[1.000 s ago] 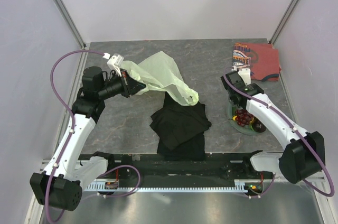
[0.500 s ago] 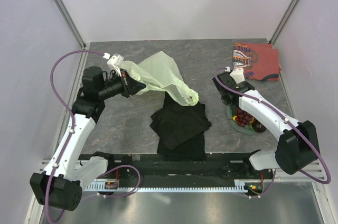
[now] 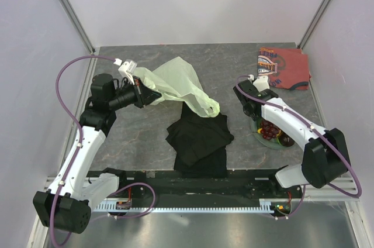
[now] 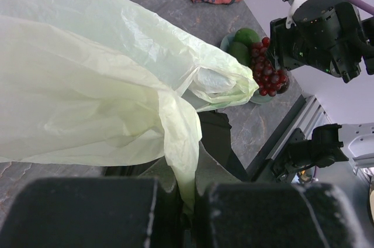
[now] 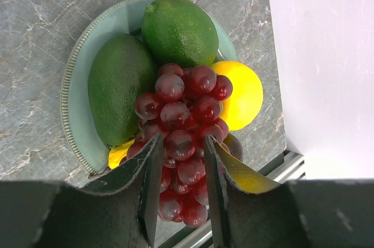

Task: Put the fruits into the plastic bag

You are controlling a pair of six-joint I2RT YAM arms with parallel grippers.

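Observation:
The grape bunch (image 5: pixel 181 107) lies on the grey-green plate (image 5: pixel 76 84) with a round green fruit (image 5: pixel 178 28), a long green fruit (image 5: pixel 117 93) and a yellow fruit (image 5: pixel 245 93). My right gripper (image 5: pixel 181 138) hangs over the plate, partly open. Its fingers (image 5: pixel 149 172) straddle the bunch, close to both of its sides. The bunch still rests on the plate (image 3: pixel 274 145) in the top view. My left gripper (image 3: pixel 153 95) is shut on the edge of the pale yellow-green plastic bag (image 3: pixel 175 78), which drapes rightward. In the left wrist view the bag (image 4: pixel 87 84) covers the left and middle of the frame above that gripper (image 4: pixel 190 195).
A folded black cloth (image 3: pixel 198 137) lies between the arms, under the bag's lower end. A red-orange patterned cloth (image 3: pixel 286 66) sits at the back right corner. The metal rail (image 3: pixel 193 181) runs along the near edge, and walls close in both sides.
My right arm's wrist has swung left and back above the plate, and its jaws have narrowed slightly around the grapes. The left arm and the bag have not moved.

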